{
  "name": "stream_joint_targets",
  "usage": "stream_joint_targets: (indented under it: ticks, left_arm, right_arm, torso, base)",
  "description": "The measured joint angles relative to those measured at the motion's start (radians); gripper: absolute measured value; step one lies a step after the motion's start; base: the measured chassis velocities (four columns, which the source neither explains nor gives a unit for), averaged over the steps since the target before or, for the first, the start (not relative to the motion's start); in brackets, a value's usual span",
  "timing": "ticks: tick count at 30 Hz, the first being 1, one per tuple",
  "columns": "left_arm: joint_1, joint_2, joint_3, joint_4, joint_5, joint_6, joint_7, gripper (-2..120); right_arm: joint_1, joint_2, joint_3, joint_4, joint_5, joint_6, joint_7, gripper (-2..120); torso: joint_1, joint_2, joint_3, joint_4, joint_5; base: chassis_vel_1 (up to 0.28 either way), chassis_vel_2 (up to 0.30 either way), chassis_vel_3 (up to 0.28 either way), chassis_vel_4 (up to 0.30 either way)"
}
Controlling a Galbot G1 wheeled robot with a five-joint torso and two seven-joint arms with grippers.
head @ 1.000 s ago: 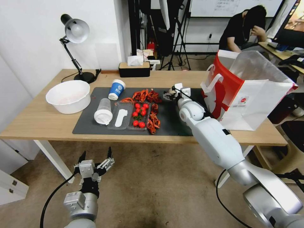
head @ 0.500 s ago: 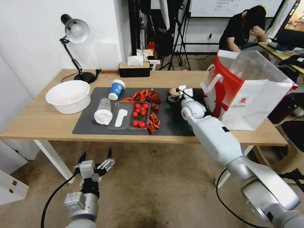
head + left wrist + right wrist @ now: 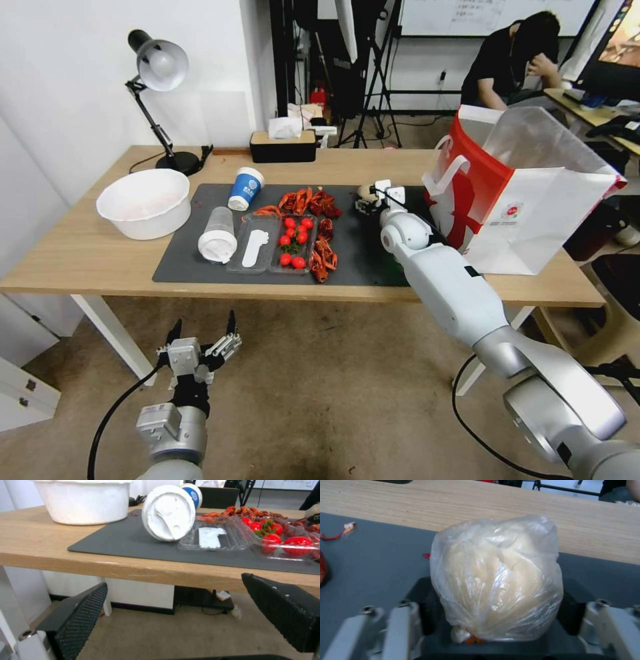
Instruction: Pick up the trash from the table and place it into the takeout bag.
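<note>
The right gripper clenches a pale wad in clear plastic over the grey mat beside the upright, open-topped takeout bag, while the clear plastic cup lies on its side and the left gripper hangs released below the table.

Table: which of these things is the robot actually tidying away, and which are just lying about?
Part of the job: bag; wad, held in the right gripper; paper cup; plastic cup; bowl; probably the shells.

Just lying about: lamp; tissue box; tomato tray. The left gripper hangs idle and open below the table.
</note>
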Motion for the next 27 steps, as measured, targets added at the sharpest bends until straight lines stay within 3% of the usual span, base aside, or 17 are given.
stream_joint_targets:
  ticks: [3, 10, 17, 21, 26, 27]
  left_arm:
    - [0.000, 0.000, 0.002, 0.000, 0.000, 0.000, 0.000, 100]
    - [0.004, 0.002, 0.005, -0.003, 0.004, 0.000, 0.000, 100]
    - [0.009, -0.001, 0.006, -0.008, 0.011, 0.000, 0.000, 100]
    - [0.011, -0.002, 0.006, -0.010, 0.013, 0.000, -0.001, 100]
    - [0.014, -0.004, 0.001, -0.017, 0.017, -0.001, -0.001, 100]
    - [0.018, -0.004, -0.001, -0.021, 0.019, -0.001, -0.002, 100]
  right_arm:
    - [-0.004, -0.006, 0.000, 0.008, -0.004, 0.001, 0.000, 55]
    - [-0.017, -0.024, 0.005, 0.043, -0.019, 0.007, -0.003, 25]
    - [-0.057, -0.038, 0.025, 0.131, -0.039, 0.010, 0.002, 8]
    - [-0.084, -0.054, 0.035, 0.197, -0.054, 0.012, 0.006, 7]
    - [-0.148, -0.103, 0.054, 0.351, -0.070, 0.012, 0.008, 7]
    - [-0.177, -0.126, 0.066, 0.430, -0.074, 0.011, 0.008, 7]
  torso:
    - [0.000, 0.000, 0.000, 0.0000, -0.0001]
    - [0.000, 0.000, 0.000, 0.0000, 0.0000]
    - [0.000, 0.000, 0.000, 0.0000, 0.0000]
    - [0.000, 0.000, 0.000, 0.0002, -0.0001]
    - [0.000, 0.000, 0.000, 0.0000, 0.0000]
    - [0.000, 0.000, 0.000, 0.0001, 0.0000]
  base:
    - [0.000, 0.000, 0.000, 0.000]
    - [0.000, 0.000, 0.000, 0.000]
    - [0.000, 0.000, 0.000, 0.000]
    - [0.000, 0.000, 0.000, 0.000]
    - [0.000, 0.000, 0.000, 0.000]
    - [0.000, 0.000, 0.000, 0.000]
